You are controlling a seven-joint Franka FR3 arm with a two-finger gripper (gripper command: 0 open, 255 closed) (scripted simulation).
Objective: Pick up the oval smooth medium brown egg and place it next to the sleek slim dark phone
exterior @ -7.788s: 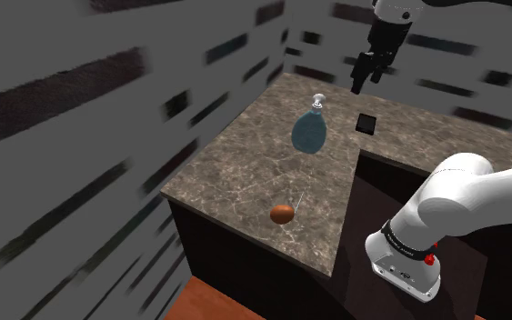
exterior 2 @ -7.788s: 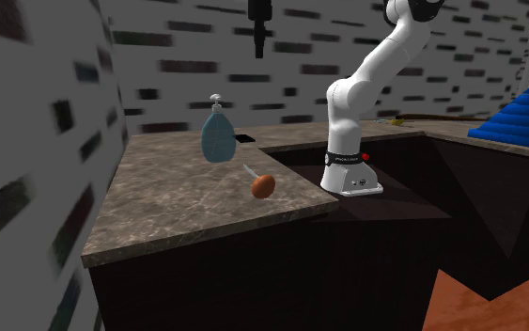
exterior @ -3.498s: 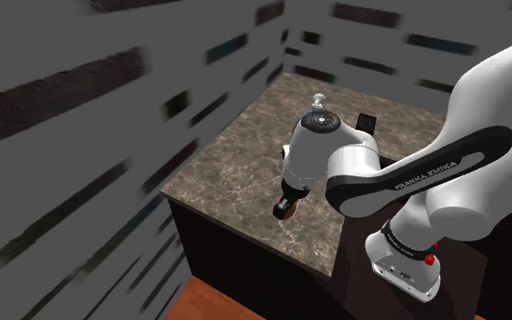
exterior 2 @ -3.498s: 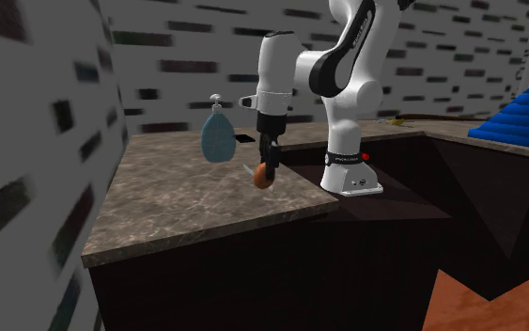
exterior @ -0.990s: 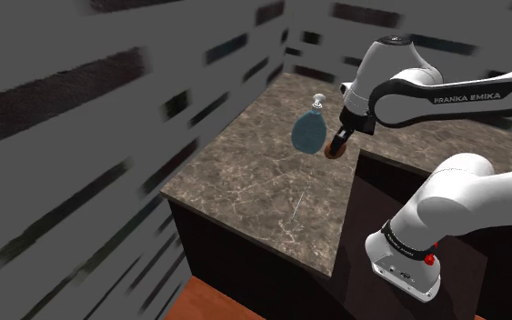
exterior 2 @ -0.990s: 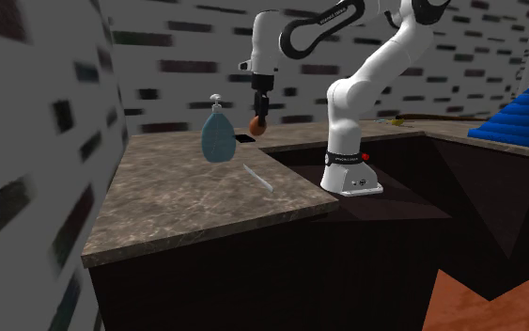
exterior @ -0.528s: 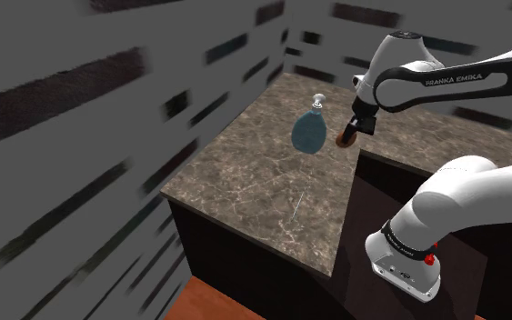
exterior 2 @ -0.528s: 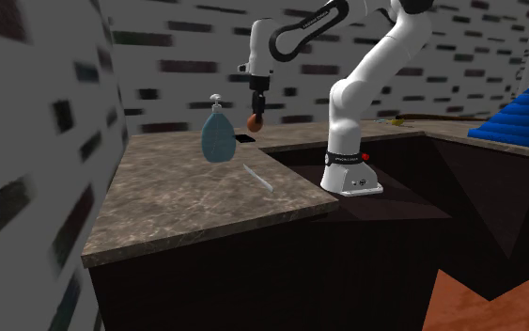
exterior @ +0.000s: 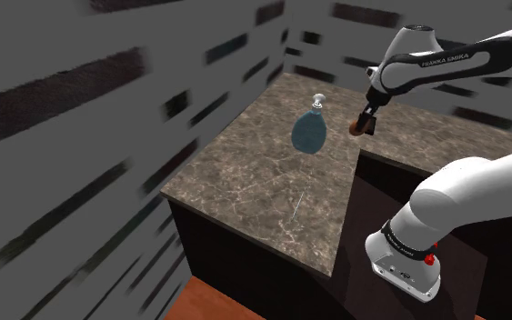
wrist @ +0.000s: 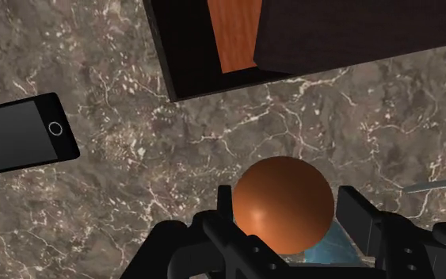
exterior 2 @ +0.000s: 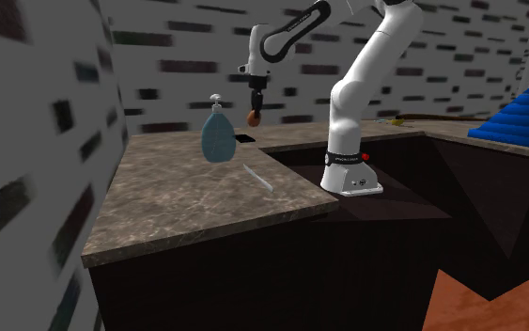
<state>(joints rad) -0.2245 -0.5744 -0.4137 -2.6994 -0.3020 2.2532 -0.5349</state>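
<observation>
Carry step. We see all-black two-finger gripper (wrist: 287,212) clamped on smooth brown oval egg (wrist: 283,194), aloft over veined brown stone counter (wrist: 173,170). Slim black phone (wrist: 19,136) lies flat nearby. Next, we judge: shift toward phone, lower, release beside it.

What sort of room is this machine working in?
Probably a kitchen in a house, though I can't be sure. A brown marbled stone countertop sits on dark cabinet fronts, a blue teardrop-shaped pump dispenser bottle stands on it, and a smooth brown oval egg is held above it.
</observation>
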